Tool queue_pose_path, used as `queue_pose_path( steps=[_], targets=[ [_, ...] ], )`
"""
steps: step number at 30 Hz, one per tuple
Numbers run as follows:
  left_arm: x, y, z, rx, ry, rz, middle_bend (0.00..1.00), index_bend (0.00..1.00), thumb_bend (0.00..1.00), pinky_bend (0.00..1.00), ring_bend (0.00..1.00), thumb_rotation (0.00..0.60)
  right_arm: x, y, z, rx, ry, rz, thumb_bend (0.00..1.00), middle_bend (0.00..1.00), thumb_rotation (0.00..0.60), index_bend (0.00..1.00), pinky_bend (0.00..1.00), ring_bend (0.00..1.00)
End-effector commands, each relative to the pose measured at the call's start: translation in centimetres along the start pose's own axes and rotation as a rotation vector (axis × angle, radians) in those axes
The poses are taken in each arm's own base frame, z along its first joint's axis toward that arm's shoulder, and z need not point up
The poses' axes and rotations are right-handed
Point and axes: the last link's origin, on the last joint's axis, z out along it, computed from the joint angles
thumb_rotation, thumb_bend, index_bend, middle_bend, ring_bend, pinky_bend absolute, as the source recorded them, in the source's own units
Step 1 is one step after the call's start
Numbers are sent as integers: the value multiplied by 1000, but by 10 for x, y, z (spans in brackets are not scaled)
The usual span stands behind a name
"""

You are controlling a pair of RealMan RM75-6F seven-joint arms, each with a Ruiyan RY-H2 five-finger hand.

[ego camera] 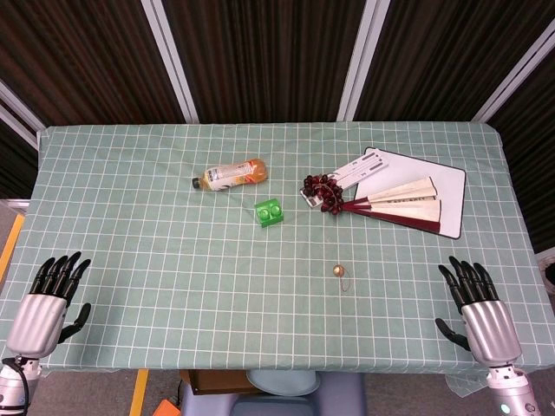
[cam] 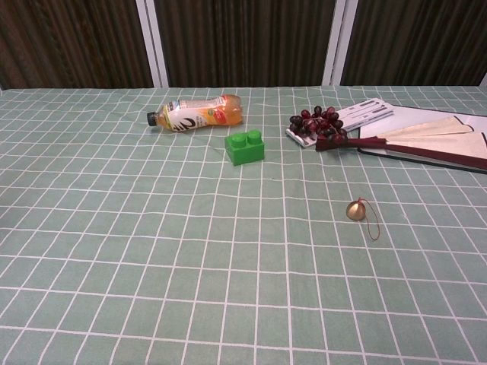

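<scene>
**Clerk:** As seen from the head view, item one, the left hand, is recorded at the near left corner of the green checked tablecloth. Its fingers are spread and extended forward; nothing is held and no object is touched.

**Checker:** And the right hand?

**Clerk:** Item two, the right hand, is logged at the near right corner, fingers likewise apart and straight, nothing gripped. Neither hand is shown in the chest view.

**Checker:** What is found nearest to it?

**Clerk:** Item three, a small brass bell with a thin cord, is entered lying on the cloth, left of the right hand and further up the table, well apart from it. It is closer to the right hand than to the left.

**Checker:** Remaining stock?

**Clerk:** Item four, a green building block, is listed near the middle of the table. Item five, an orange drink bottle, is noted on its side just behind the block, cap pointing left. Item six, a bunch of dark red grapes, is placed touching a white ruler-like strip. Item seven, a folding fan, is laid partly open on a white board, its pivot end beside the grapes.
</scene>
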Motion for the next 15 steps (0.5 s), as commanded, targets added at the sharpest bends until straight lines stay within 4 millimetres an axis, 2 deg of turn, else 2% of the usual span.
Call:
queue_pose_path(
  steps=[1,5,7,12,15],
  targets=[
    [-1,0,0,1,-5,0,0,38,425,73,0,600,0,0,1,1,2,2,301,0,600,0,0,0],
    [-1,1,0,-1,-10,-3,0,38,425,72,0,600,-5,-4,12,24,15,2,300,0,600,0,0,0],
    [-1,1,0,-4,-13,-9,0,37,425,73,0,600,-10,-8,28,61,-9,-10,300,0,600,18,0,0],
    [0,-2,2,-3,-15,-18,0,38,425,72,0,600,-13,-36,96,195,-89,-30,318,0,600,297,0,0],
    [1,-2,2,-5,-12,-22,0,38,423,73,0,600,-19,-55,128,259,-138,-36,356,0,600,396,0,0]
  ],
)
